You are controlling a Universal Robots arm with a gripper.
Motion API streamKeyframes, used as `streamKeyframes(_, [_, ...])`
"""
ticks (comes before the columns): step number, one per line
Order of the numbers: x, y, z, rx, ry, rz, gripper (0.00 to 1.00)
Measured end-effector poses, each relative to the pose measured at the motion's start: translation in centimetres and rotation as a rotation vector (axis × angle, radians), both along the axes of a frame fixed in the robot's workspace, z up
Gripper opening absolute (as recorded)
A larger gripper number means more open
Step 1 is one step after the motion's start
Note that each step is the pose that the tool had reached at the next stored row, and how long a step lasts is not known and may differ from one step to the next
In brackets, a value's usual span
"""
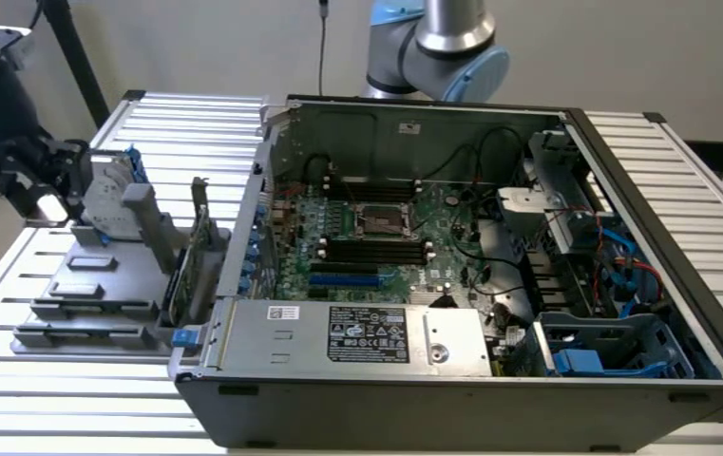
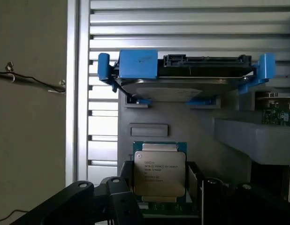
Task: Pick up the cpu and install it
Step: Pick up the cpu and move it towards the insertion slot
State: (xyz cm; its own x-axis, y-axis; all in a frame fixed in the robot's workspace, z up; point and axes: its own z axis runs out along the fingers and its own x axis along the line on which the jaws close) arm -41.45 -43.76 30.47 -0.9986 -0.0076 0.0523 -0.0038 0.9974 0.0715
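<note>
**Item: pincer.** The gripper (image 2: 161, 202) hangs at the far left of the exterior view, over the grey parts tray (image 2: 182, 123). Its dark fingers (image 2: 124, 204) are spread wide, one on each side of the chip. They hold it.

**Item: cpu.** The cpu (image 2: 159, 172) lies flat between the fingers, silver top up, held in the air above the tray.

**Progress (judged).** The pick-up is past the grasp stage, and the chip is already lifted. The motherboard socket (image 1: 383, 220), centre of the exterior view, looks unfilled, so carrying and seating remain.

**Neighbours and edges.**
- The hard drive (image 2: 182, 82) in its blue frame stands on the tray just beyond the chip and is taller than it.
- A raised grey block (image 2: 257, 140) sits beside the chip.
- An upright card (image 1: 197, 252) and the computer case (image 1: 463, 404) wall stand between the tray and the socket.

**Open room.** The case top is open. Around the socket, memory slots (image 1: 374, 252) and black cables (image 1: 469, 166) crowd close.
</note>
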Motion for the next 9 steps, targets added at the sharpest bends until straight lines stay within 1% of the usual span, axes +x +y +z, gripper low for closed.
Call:
streamKeyframes(5, [1.5,0.0,2.29,0.001,0.0008,0.004,0.55])
streamKeyframes(9, [2.9,0.0,4.08,0.0015,0.0026,0.006,0.55])
